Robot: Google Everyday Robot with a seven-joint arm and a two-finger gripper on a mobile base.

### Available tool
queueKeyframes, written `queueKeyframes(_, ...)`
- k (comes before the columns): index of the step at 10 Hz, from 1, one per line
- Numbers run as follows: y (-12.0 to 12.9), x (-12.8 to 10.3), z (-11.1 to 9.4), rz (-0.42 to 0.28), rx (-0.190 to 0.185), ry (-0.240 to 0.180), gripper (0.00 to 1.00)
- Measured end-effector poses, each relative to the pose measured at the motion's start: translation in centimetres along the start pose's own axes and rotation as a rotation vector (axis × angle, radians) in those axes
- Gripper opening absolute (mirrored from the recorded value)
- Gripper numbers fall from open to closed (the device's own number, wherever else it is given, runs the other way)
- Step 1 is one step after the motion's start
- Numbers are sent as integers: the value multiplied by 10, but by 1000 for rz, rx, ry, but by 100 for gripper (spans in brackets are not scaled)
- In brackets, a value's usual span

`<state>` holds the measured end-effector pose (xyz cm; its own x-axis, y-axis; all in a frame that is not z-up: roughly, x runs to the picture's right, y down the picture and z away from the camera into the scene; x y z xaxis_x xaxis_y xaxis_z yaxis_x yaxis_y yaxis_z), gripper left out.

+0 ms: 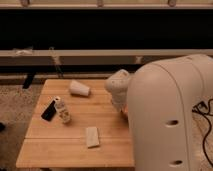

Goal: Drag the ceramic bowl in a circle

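Note:
The ceramic bowl is almost wholly hidden behind my arm; only a faint orange-red edge [125,113] shows at the right side of the wooden table [60,150]. My gripper [121,106] hangs below the rounded white wrist [118,87], right at that edge. The big white arm covers the right part of the view.
A white cup [79,88] lies on its side at the back of the table. A black flat object [48,110] and a small bottle [62,110] are at the left. A pale rectangular block [92,136] lies near the front. Cables [205,117] lie on the floor at right.

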<state>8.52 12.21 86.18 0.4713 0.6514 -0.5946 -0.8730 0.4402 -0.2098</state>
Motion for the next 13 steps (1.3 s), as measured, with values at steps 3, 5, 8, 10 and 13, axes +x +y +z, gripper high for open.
queueKeyframes(3, 12, -55, -1, -81, 18, -19, 22)
queueKeyframes(5, 31, -85, 0, -134, 13, -15, 45)
queueKeyframes(8, 36, -86, 3, -166, -21, 2, 71)
queueKeyframes(10, 28, -77, 2, -170, -55, -1, 73)
queueKeyframes(13, 19, -79, -20, -164, -116, -43, 73)
